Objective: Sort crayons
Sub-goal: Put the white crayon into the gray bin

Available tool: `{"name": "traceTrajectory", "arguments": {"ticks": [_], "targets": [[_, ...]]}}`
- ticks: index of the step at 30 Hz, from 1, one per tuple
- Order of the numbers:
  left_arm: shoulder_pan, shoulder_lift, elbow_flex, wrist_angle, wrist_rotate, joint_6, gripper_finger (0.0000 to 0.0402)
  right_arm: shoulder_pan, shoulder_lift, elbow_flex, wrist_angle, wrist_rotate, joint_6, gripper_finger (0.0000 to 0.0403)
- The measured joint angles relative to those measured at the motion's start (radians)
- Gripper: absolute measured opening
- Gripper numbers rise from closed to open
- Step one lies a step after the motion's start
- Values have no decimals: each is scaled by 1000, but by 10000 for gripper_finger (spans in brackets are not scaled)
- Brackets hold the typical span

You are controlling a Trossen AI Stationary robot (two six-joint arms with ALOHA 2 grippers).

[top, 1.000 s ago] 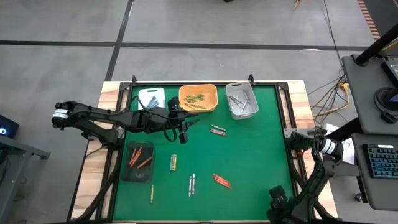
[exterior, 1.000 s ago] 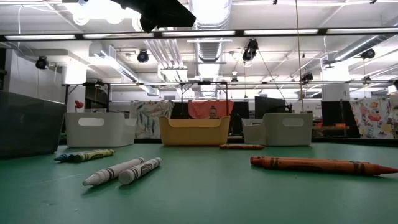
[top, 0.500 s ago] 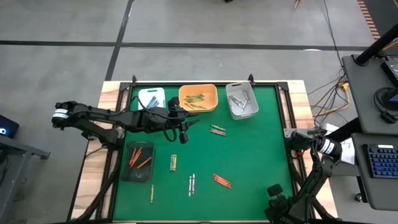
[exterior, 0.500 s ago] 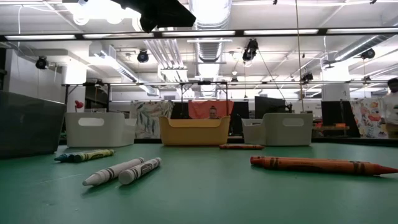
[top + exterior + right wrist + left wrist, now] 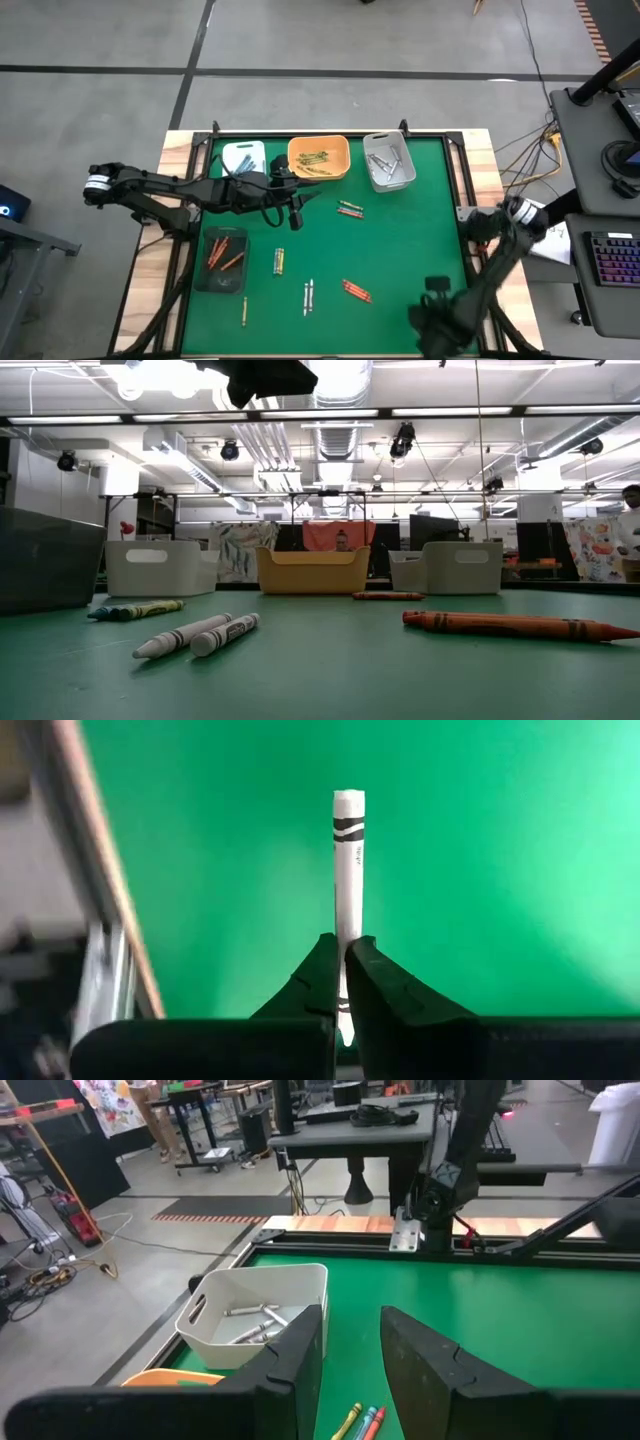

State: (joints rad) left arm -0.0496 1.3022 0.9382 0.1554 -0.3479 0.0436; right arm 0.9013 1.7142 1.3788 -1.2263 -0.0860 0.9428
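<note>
right gripper [image 5: 342,960] is pinching a white crayon [image 5: 347,870] down at 5 o'clock, left gripper [image 5: 350,1340] is hanging half-open and empty near the orange tray [image 5: 318,157].

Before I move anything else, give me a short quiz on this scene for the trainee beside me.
1. True or false: the right arm's jaws are shut on a white paper-wrapped crayon.
2. Which container holds the red-orange wax crayons? A. the orange plastic tray. B. the dark plastic tray near the mat's left edge. C. the pale grey plastic tray.
3. Fill in: the number of trays standing along the far edge of the green table mat is ____.

Key: 1 true. 2 B. 3 three.
</note>
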Motion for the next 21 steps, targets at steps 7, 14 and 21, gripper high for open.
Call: {"name": "traceTrajectory", "arguments": {"ticks": [7, 14, 21], "targets": [[-38, -8, 0, 2, -1, 38, 87, -307, -134, 0, -6, 154, 118, 8], [-88, -56, 0, -53, -1, 63, 87, -674, -209, 1, 19, 180, -52, 9], [-118, -112, -11, -90, -3, 49, 87, -1057, -194, 1, 127, 194, -248, 9]]}}
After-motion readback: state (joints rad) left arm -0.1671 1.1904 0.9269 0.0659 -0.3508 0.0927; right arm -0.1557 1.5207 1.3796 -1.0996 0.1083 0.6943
